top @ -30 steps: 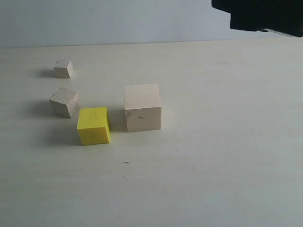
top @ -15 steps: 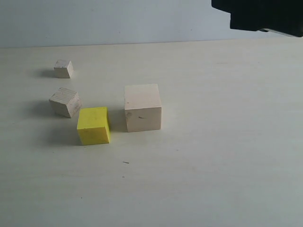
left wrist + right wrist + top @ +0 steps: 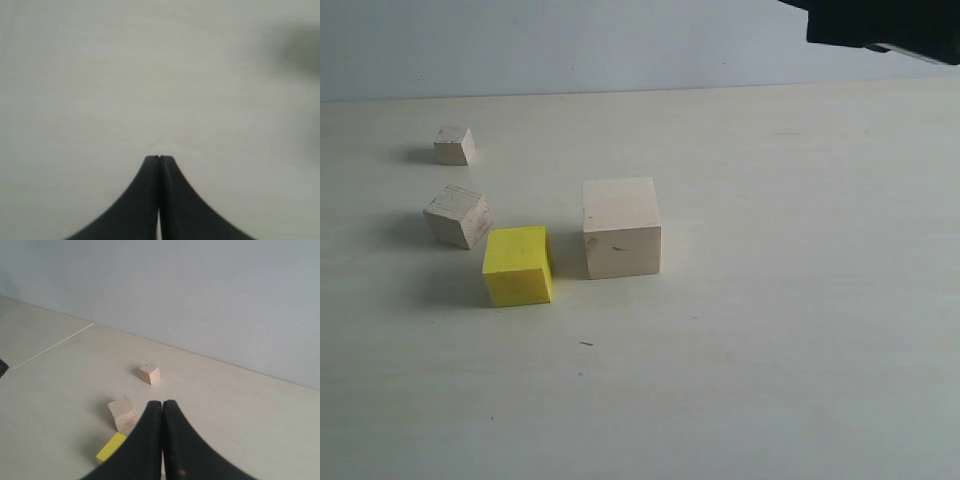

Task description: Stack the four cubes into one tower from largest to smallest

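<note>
The yellow cube (image 3: 111, 448) sits partly hidden behind the closed right tool (image 3: 162, 402).

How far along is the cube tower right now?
Done: nothing; the large pale wood cube, yellow cube, grainy grey-tan cube and tiny pale cube all sit on the table, none stacked. In hand: nothing; left jaws and right jaws are shut, empty. Left: yellow onto the large cube, then grey-tan, then tiny.

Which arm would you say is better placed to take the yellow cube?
Probably left: the right gripper, shut, faces the yellow cube but is high and tilted; the left gripper, also shut, is lower and points more steeply down.
</note>
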